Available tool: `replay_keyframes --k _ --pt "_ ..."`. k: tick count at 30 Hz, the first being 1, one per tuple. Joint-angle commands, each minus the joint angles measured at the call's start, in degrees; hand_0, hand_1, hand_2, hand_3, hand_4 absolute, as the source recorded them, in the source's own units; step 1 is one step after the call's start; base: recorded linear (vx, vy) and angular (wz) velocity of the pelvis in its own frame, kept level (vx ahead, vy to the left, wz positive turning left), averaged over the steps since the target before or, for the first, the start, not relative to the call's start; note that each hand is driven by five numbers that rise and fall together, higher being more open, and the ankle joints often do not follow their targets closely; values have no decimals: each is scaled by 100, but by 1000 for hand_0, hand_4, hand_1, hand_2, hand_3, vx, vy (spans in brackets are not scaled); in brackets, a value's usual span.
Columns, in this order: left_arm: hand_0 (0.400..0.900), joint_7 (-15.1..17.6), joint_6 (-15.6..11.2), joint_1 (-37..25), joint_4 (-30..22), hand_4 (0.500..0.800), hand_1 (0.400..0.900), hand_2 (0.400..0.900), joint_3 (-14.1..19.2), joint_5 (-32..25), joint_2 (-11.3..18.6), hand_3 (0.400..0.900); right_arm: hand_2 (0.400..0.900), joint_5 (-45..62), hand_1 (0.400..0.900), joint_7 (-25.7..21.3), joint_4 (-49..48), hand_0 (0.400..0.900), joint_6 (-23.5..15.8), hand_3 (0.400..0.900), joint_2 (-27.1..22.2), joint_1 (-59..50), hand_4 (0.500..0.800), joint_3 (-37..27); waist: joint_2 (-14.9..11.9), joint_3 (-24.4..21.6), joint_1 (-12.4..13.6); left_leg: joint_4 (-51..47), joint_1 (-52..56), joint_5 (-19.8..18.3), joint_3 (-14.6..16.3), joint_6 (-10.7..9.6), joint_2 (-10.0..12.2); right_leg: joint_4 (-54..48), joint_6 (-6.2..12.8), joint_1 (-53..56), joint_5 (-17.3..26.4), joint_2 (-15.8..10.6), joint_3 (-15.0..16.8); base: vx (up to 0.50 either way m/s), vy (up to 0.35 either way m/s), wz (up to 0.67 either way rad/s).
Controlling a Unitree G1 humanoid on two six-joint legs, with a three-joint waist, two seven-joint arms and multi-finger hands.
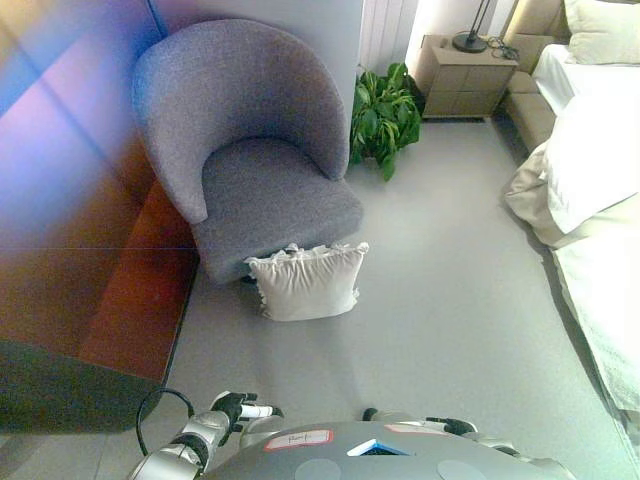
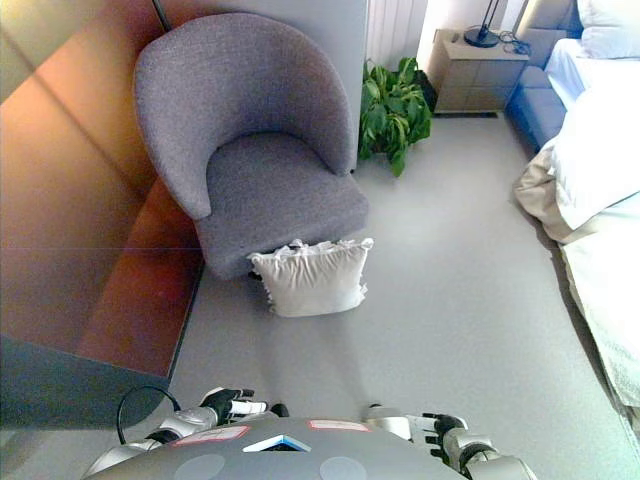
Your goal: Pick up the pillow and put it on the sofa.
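Both hands, left and right, hang loosely open, well short of the white pillow leaning against the grey sofa.

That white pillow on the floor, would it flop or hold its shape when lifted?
The pillow looks soft and plump, so probably light and likely to sag. It stands leaning on the grey chair; a push would probably topple it.

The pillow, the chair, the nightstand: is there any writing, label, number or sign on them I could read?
None can be read.
Pillow: plain white, no print showing.
Grey armchair: no label in sight.
Nightstand and the lamp base on it: no readable text.
Bed and plant: no writing either.
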Motion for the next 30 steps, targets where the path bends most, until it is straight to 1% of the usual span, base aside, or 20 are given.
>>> replay_keyframes --k 1,3,5,7,10,14,20,22,24,27,28,30 --pt "900 -49 46 -243 373 800 900 900 -223 56 -167 900 900 -278 900 -61 282 900 141 900 172 -381 800 159 34 203 98 24 155 -380 -247 191 -127 79 201 -146 195 -53 -287 0 0 0" --pt "900 -7 8 -226 387 800 900 900 -203 73 -162 900 900 -366 900 -116 280 900 158 900 178 -374 800 184 29 205 98 24 150 -375 -253 189 -124 81 199 -151 197 -52 -280 0 0 0" --pt "900 -58 -2 -246 399 800 900 900 -202 72 -154 900 900 -464 900 -215 288 900 137 900 166 -383 800 210 23 210 100 24 149 -381 -260 189 -132 72 195 -149 199 -48 -284 0 0 0" --pt "900 -72 21 -251 389 800 900 900 -222 72 -156 900 900 -566 900 -303 280 900 205 900 162 -391 800 232 25 214 106 24 143 -377 -254 190 -129 71 199 -154 205 -54 -296 0 0 0" --pt "900 -98 22 -254 397 800 900 900 -234 76 -153 900 900 -956 900 -645 258 900 182 900 156 -405 800 297 24 223 109 24 136 -379 -264 198 -129 76 198 -163 205 -56 -290 0 0 0" --pt "900 -89 55 -262 388 800 900 900 -257 23 -153 900 900 -1209 900 -868 175 900 243 900 165 -437 800 439 19 243 110 24 130 -378 -268 203 -124 83 193 -174 208 -55 -276 0 0 0" --pt "900 -51 66 -292 436 800 900 900 -235 34 -139 900 900 -1226 900 -998 147 900 335 900 194 -477 800 553 27 300 104 24 94 -363 -245 208 -103 110 172 -222 195 -35 -280 11 -48 0" --pt "900 -32 80 -294 439 800 900 900 -219 27 -125 900 900 -1066 900 -1002 128 900 362 900 197 -479 800 553 34 332 84 24 83 -345 -236 206 -68 143 150 -246 166 0 -258 32 -109 -4" --pt "900 1 37 -295 442 800 900 900 -198 9 -102 900 900 -940 900 -1008 134 900 398 900 199 -477 800 540 44 365 57 24 63 -322 -222 191 -15 191 124 -298 129 40 -219 17 -127 -6" --pt "900 103 -32 -348 393 800 900 900 -194 -132 -100 900 900 -833 900 -1111 127 900 510 900 184 -492 800 537 66 448 -18 24 -8 -231 -211 135 125 279 46 -436 60 169 -65 -10 -159 -3" --pt "900 118 -53 -420 355 800 900 900 -206 -312 -108 900 900 -765 900 -1153 110 900 569 900 159 -514 800 551 76 522 -71 91 -89 -164 -203 88 229 361 -15 -534 17 258 64 -53 -164 9" --pt "900 105 -47 -532 327 800 900 900 -156 -840 -138 900 900 -663 900 -1200 100 900 609 900 125 -550 800 546 60 623 -122 393 -262 -122 -172 34 375 510 -92 -691 -4 325 155 -45 -178 10"
